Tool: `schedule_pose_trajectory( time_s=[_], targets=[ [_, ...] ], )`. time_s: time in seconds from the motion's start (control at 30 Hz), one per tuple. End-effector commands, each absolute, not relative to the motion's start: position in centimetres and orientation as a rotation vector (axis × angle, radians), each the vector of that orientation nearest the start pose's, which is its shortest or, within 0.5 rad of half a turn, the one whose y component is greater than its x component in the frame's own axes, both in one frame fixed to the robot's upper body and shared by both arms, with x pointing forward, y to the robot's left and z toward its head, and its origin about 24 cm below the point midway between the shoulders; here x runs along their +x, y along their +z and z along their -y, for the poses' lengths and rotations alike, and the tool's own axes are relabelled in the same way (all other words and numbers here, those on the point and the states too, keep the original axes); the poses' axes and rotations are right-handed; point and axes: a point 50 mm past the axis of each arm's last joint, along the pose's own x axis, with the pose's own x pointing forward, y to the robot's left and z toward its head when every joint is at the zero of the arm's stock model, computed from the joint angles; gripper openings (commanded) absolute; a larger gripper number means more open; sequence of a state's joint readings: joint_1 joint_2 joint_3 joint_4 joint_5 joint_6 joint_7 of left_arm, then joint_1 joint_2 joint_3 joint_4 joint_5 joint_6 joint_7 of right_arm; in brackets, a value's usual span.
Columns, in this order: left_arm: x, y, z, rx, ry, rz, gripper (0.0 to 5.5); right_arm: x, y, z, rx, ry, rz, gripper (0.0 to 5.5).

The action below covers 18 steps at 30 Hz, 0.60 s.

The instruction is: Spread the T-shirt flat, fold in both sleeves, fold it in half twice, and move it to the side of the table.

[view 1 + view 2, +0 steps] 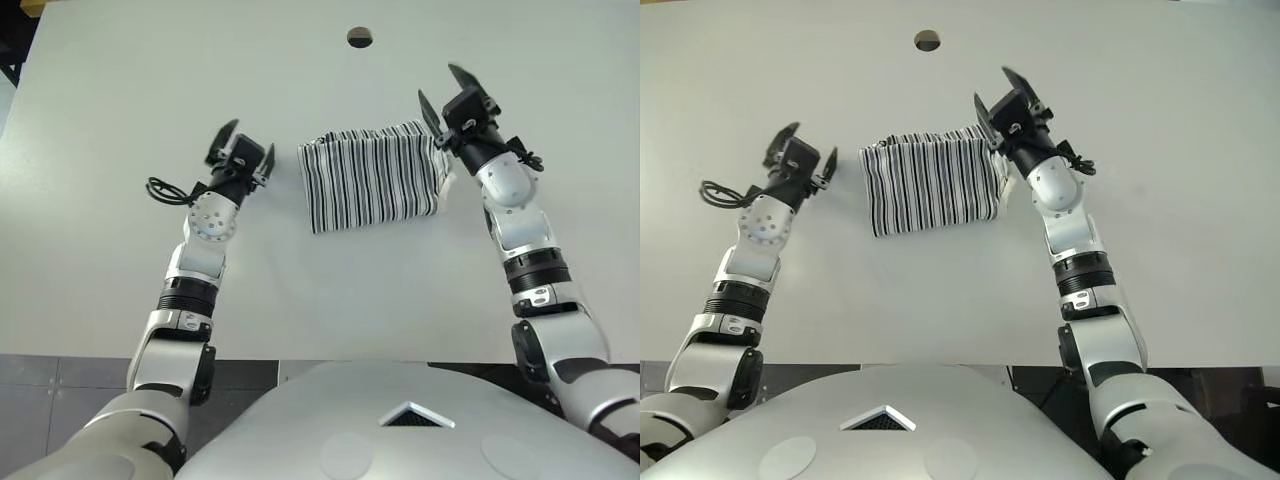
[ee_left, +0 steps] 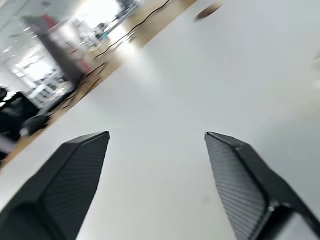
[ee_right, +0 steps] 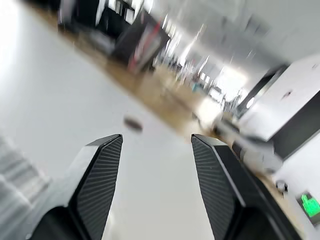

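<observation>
We see the T-shirt [image 1: 372, 176] lying folded into a compact striped rectangle near the middle of the white counter [image 1: 120, 80], its stripes running near to far. Its left edge looks neat, while the right edge bunches slightly.

The left jaws are released, and the two dark fingers [image 2: 65, 180] stand wide apart with bare counter between them. They hover to the left of the T-shirt, near it but clearly apart from it. A black cable [image 1: 165, 190] loops out beside that wrist, on its left.

The right jaws are also released, with the fingers [image 3: 100, 175] spread and nothing between them. They sit at the T-shirt's far right corner, pointing toward the far side of the counter. The wrist behind them overlaps the cloth's right edge, and we cannot tell whether it touches the cloth.

A small round hole [image 1: 359, 38] sits in the counter well beyond the T-shirt, toward the far edge.
</observation>
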<state>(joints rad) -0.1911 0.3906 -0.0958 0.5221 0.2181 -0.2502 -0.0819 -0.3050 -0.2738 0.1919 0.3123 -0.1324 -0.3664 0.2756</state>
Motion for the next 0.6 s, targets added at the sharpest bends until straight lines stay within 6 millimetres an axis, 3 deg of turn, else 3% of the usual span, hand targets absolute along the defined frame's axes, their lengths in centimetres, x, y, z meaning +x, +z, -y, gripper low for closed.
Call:
schedule_pose_trajectory(
  time_s=[0.03, 0.1, 0.2, 0.3, 0.4, 0.47, 0.53, 0.6],
  targets=[
    [26.8, 2.3, -22.3, 0.482, -0.08, 0.0, 3.96, 26.0, 5.9, 9.4, -0.402, 0.818, 0.193, 2.55],
    [26.5, 3.4, -21.9, 0.409, -0.037, 0.069, 3.96, 25.9, 3.5, 8.5, -0.411, 0.879, 0.043, 2.55],
    [26.3, 4.0, -20.6, 0.337, -0.044, 0.113, 3.96, 27.8, 0.4, 8.1, -0.368, 0.83, -0.182, 2.55],
    [26.1, 4.3, -20.1, 0.295, -0.051, 0.135, 3.96, 29.4, -1.0, 8.1, -0.244, 0.759, -0.328, 2.55],
    [25.9, 4.8, -20.3, 0.269, -0.037, 0.151, 3.96, 30.9, -2.2, 9.5, -0.093, 0.619, -0.489, 2.55],
    [25.9, 4.9, -20.5, 0.257, -0.025, 0.157, 3.96, 31.7, -2.6, 11.1, 0.024, 0.485, -0.561, 2.55],
    [25.8, 4.9, -20.6, 0.25, -0.012, 0.162, 3.96, 32.7, -2.7, 14.8, 0.111, 0.224, -0.59, 2.55],
    [25.8, 4.6, -20.8, 0.242, 0.021, 0.16, 3.96, 32.9, -2.2, 21.4, 0.18, -0.179, -0.568, 2.55]
  ],
)
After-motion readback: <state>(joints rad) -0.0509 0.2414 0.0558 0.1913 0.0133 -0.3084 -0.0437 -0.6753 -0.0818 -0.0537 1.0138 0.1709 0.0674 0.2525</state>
